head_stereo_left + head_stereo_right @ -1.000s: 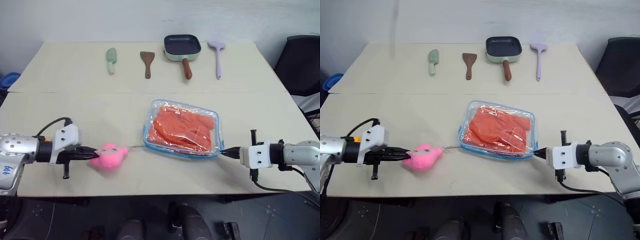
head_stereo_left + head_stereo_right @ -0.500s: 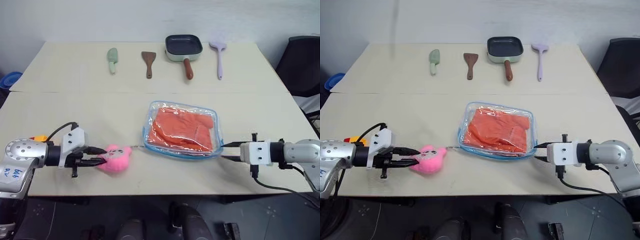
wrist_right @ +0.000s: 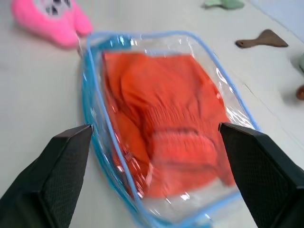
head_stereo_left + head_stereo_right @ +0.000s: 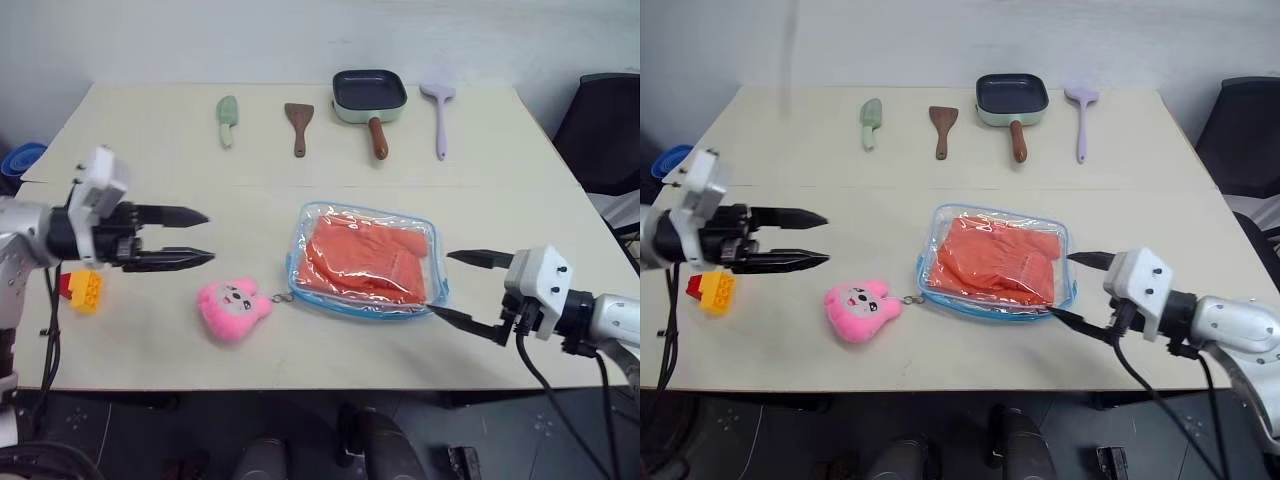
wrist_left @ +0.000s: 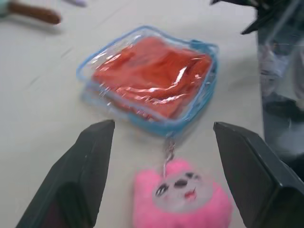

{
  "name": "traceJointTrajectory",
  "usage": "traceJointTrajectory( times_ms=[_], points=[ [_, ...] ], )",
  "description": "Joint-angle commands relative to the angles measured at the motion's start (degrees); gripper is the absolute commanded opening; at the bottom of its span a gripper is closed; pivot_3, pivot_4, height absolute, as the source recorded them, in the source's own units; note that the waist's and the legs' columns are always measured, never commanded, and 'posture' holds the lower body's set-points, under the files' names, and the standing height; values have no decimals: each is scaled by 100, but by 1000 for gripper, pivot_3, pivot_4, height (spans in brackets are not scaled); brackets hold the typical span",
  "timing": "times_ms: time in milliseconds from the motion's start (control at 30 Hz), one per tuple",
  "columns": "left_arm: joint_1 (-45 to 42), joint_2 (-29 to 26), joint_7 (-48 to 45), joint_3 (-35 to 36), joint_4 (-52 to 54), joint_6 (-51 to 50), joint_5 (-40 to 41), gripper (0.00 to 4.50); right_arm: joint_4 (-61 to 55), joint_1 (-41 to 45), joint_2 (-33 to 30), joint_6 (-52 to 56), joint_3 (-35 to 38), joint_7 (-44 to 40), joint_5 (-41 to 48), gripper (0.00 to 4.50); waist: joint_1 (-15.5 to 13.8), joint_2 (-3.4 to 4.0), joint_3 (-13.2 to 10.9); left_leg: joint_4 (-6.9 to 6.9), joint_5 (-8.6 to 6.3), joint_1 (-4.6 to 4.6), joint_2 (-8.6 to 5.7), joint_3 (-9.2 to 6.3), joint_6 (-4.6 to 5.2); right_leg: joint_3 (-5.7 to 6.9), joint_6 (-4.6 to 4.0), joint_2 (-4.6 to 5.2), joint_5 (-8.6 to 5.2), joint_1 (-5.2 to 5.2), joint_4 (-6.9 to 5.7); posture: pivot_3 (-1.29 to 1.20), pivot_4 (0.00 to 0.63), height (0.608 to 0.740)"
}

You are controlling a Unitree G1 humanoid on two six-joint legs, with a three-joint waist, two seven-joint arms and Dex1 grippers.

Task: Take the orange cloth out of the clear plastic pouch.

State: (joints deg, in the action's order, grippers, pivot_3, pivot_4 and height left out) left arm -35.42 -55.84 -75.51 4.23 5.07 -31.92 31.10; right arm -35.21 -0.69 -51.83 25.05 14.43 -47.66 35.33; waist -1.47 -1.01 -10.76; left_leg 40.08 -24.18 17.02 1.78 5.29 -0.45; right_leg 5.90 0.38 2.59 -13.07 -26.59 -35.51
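I see the pouch (image 4: 366, 260) lying flat near the middle of the table (image 4: 150, 130), the orange cloth (image 4: 365, 258) inside it. Its pink charm (image 4: 232, 308) lies just left of it, joined by a short chain. My left gripper (image 4: 185, 238) hovers wide and empty, above the table left of the charm. My right gripper (image 4: 462, 288) stands wide and empty just right of the pouch's near right corner.

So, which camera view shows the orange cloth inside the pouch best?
The right wrist view: the orange cloth shows large, folds visible through the clear plastic pouch. The left wrist view shows it under glare. Both eye views show it from above, inside the pouch.
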Motion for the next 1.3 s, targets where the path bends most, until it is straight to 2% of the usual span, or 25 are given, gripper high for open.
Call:
traceJointTrajectory(
  times_ms=[33, 167, 267, 367, 467, 600, 900, 1000, 1133, 1300],
  points=[
    [-141, 475, 2, -1043, 309, 1044, -925, 3523, -619, 106, 186, 522, -113, 473, 419, 4402, 2, 0, 0, 1, 1, 0, -1, 2, -1, -2, 1, -3, 0, 0, 1, 0, 150, 740],
    [-344, 1108, 138, -1918, -503, 2752, -2142, 3523, -765, 151, 299, 722, -321, 687, 354, 4402, 30, -1, 0, 1, 2, 0, -9, 11, -8, -8, -2, -21, -1, -3, 2, 0, 150, 740],
    [-508, 1402, 252, -2167, -1140, 3754, -2658, 3523, -827, 148, 390, 857, -366, 809, 409, 4402, 27, -1, 0, 2, 5, 0, -11, 19, -13, -7, -6, -24, -3, -3, 5, 0, 150, 740],
    [-574, 1676, 419, -2211, -1518, 4345, -2869, 3523, -875, 155, 497, 944, -383, 961, 421, 4402, 13, -1, 0, 2, 5, 1, -7, 17, -13, -5, -7, -23, -4, -3, 6, 0, 150, 740],
    [-528, 1973, 562, -2160, -1543, 4379, -2813, 3523, -926, 147, 602, 1017, -377, 1097, 429, 4402, 6, -2, 0, 2, 5, 3, 0, 11, -10, -3, -5, -15, -2, -3, 1, 0, 150, 740],
    [-453, 2110, 600, -2099, -1463, 4235, -2750, 2700, -983, 92, 687, 1100, -383, 1224, 443, 4431, 5, -3, 1, 2, 5, 3, 1, 2, -7, -1, -3, -12, -1, -2, -1, 0, 150, 740],
    [-399, 2062, 530, -2144, -1418, 4156, -2816, 21, -952, 63, 656, 1134, -347, 1218, 446, 4431, 9, -3, 1, 1, 5, 2, 3, -3, -5, 0, -2, -14, -1, -2, 0, 0, 150, 740],
    [-354, 2075, 526, -2137, -1385, 3879, -2760, 21, -920, 105, 651, 1149, -331, 1216, 465, 4431, 10, -3, 1, 1, 4, 2, 4, -3, -4, -1, -2, -14, -1, -2, 0, 0, 150, 740],
    [-326, 2511, 902, -1809, -900, 1934, -1955, 21, -948, 38, 581, 1071, -464, 1132, 278, 4431, 10, -3, 1, 1, 4, 3, 4, -5, -3, -1, -2, -14, -1, -2, 0, 0, 150, 740],
    [-705, 3337, 2149, -1333, -724, 183, -1654, 21, -1042, -101, 600, 954, -844, 1075, -72, 4431, -14, -6, 2, 3, 7, 10, -2, -16, 8, -2, 9, -9, 4, 3, 8, 0, 150, 740]
  ],
)
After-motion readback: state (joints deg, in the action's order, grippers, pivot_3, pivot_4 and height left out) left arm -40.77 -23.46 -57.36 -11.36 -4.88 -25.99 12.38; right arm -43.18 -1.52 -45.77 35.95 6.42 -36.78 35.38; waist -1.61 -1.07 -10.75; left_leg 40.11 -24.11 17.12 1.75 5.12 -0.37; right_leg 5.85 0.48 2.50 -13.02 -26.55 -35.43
